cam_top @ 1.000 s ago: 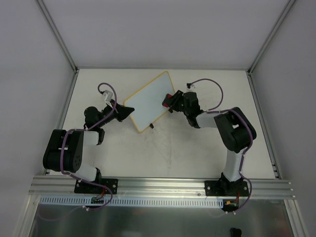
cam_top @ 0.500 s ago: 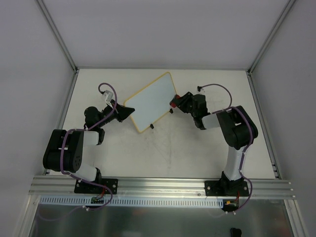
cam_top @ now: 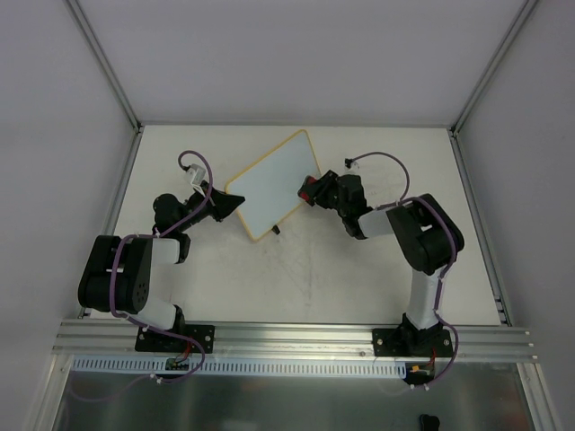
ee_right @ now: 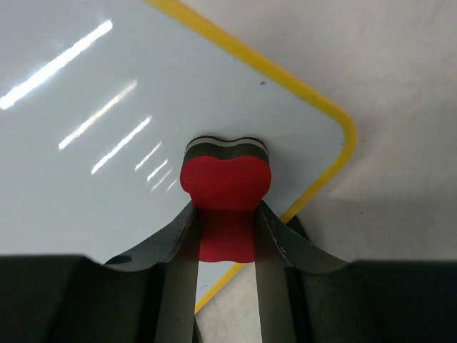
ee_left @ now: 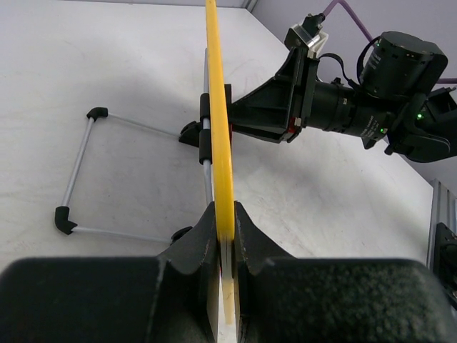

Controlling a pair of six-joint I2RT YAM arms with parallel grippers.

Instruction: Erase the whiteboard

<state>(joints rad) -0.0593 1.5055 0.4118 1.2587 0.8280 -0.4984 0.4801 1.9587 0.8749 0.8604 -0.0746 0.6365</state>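
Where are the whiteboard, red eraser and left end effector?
whiteboard (cam_top: 274, 184), top external view, centre of white face
red eraser (ee_right: 226, 184), right wrist view, red foam body
left end effector (ee_left: 223, 214), left wrist view, between fingertips

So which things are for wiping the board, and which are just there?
For the job: whiteboard, held by the left fingers; red eraser, held by the right fingers.
Just there: table, rail, cables.
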